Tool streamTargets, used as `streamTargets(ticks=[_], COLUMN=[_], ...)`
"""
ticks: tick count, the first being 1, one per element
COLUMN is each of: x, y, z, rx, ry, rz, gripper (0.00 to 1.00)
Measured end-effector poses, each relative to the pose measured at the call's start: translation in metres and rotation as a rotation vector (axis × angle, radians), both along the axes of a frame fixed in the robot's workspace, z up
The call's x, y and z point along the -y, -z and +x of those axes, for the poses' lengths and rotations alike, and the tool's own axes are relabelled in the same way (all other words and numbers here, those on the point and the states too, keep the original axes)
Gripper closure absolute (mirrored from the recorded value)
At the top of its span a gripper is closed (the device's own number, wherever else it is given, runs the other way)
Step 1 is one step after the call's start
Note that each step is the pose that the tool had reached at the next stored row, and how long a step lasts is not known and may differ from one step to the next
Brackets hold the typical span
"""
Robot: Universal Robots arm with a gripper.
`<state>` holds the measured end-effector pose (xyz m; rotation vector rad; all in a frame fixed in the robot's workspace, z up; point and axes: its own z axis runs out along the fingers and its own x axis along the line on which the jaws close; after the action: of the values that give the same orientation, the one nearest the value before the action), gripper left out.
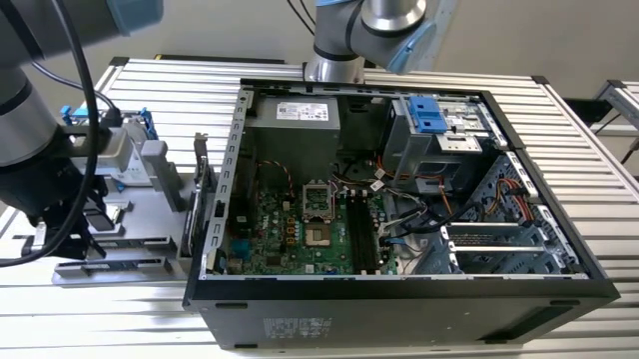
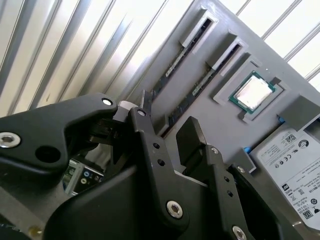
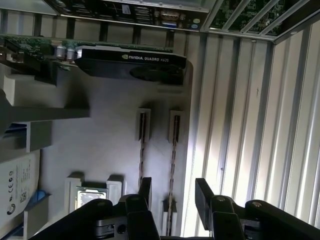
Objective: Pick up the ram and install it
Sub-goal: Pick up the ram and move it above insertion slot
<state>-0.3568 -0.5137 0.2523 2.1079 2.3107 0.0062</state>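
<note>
My tool [image 3: 173,192] is spread wide and empty, hanging right over the ram [image 3: 174,145]. That stick stands on edge in the slot nearest the gray tray's [image 3: 110,140] edge, long axis running straight through the gap between my fingers [image 3: 204,197].

Clearance, my fingers [image 3: 204,195] spread apart:
- Gap between them: one ram [image 3: 174,145], seated in its slot.
- Second ram [image 3: 142,145]: just beside the first, in line with one finger.
- Far end of slots: graphics card [image 3: 130,62], upright, barring passage.
- Opposite flank: slatted desk [image 3: 240,125], open room.
</note>
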Motion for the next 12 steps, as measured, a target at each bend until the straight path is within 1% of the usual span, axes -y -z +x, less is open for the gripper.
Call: streamTargets(ticks=[12], x=[-0.0003], y=[0.0108], z=[-0.0008], rx=[-0.0014], ry=[0.0], rz=[-0.0001], gripper=[0.0])
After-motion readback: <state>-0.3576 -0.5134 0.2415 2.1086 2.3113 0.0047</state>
